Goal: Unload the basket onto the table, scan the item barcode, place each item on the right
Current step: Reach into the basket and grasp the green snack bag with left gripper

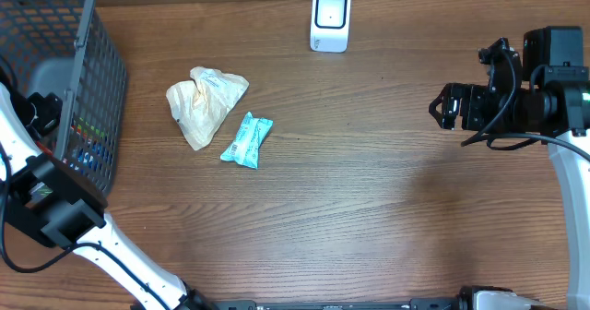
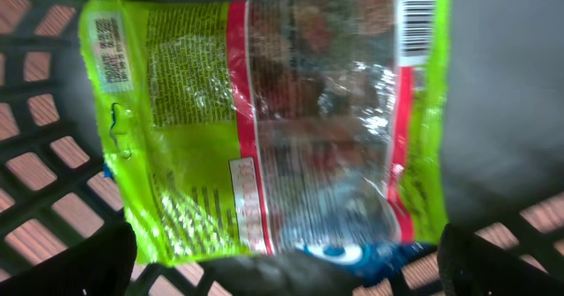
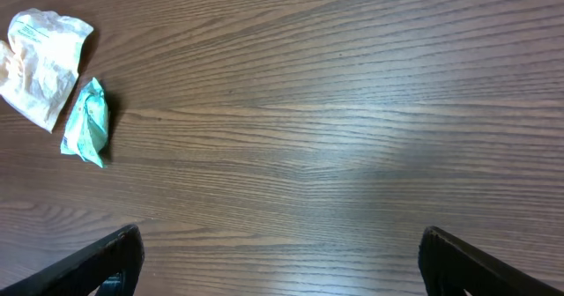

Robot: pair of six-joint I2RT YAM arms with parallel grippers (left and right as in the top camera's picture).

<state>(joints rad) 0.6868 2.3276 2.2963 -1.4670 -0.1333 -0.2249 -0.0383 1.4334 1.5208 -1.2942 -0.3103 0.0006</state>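
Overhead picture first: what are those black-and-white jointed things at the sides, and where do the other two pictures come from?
They are two robot arms at a wooden table, seen from a camera above. On the table lie a crumpled beige wrapper, a teal packet and a small white scanner. A grey basket stands at the left. The other two pictures come from cameras on the wrists. The left hand looks into the basket, open, above a green packet whose barcode shows. The right hand is open too, over bare wood, holding nothing.

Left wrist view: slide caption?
Open left claw above a lime-green snack bag in the grey basket, barcode at its upper right.
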